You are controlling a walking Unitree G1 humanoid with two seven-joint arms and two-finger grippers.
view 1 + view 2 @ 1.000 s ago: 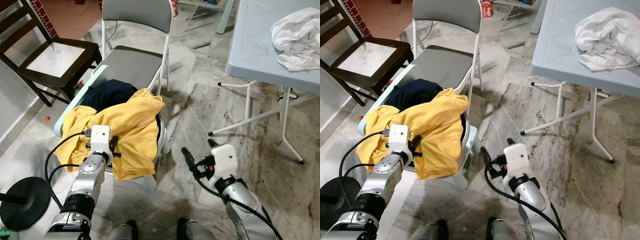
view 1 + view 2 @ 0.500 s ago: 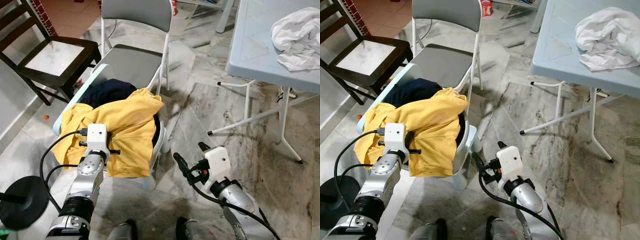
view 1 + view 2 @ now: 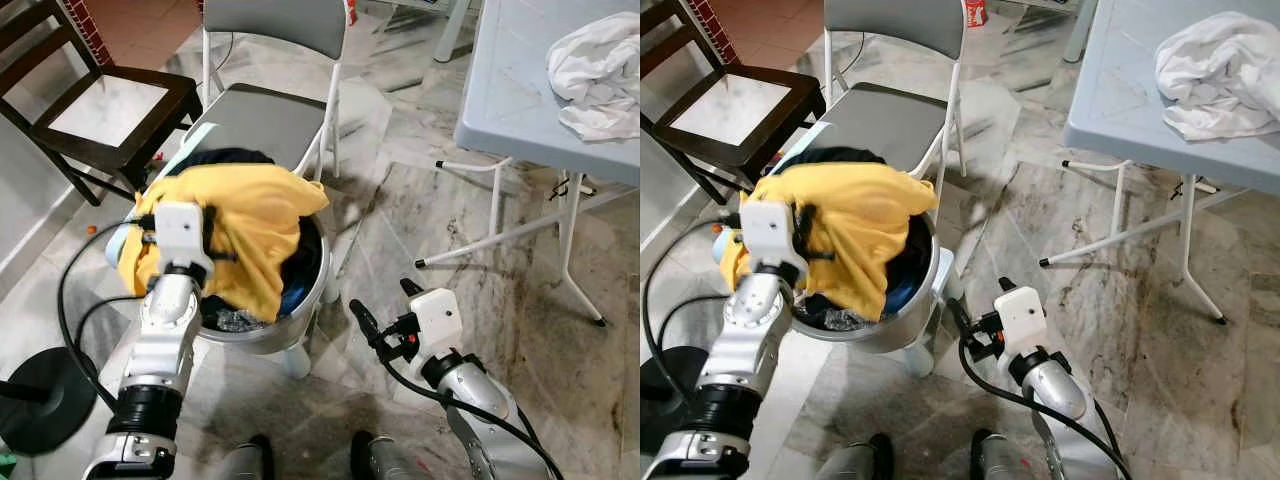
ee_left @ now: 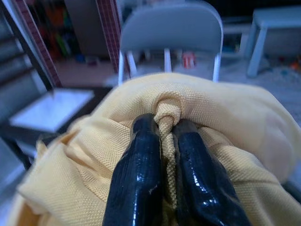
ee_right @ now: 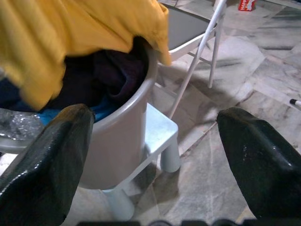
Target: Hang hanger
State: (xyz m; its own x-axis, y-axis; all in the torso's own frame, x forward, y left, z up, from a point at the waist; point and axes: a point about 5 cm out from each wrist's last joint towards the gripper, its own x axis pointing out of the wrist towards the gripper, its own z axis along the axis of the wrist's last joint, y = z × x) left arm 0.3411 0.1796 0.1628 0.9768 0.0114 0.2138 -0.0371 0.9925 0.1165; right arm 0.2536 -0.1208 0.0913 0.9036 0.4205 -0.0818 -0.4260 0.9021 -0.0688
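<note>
The left gripper pinches a fold of the yellow shirt between clenched fingers, probably to lift it from the tub. The right gripper hangs spread wide, over the floor beside the tub, no hanger visible.

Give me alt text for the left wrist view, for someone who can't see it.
Two black fingers of the left claw pinch a bunched fold of yellow garment, seen close up. Behind it, blurred, stand a grey folding chair and a dark wooden chair.
</note>
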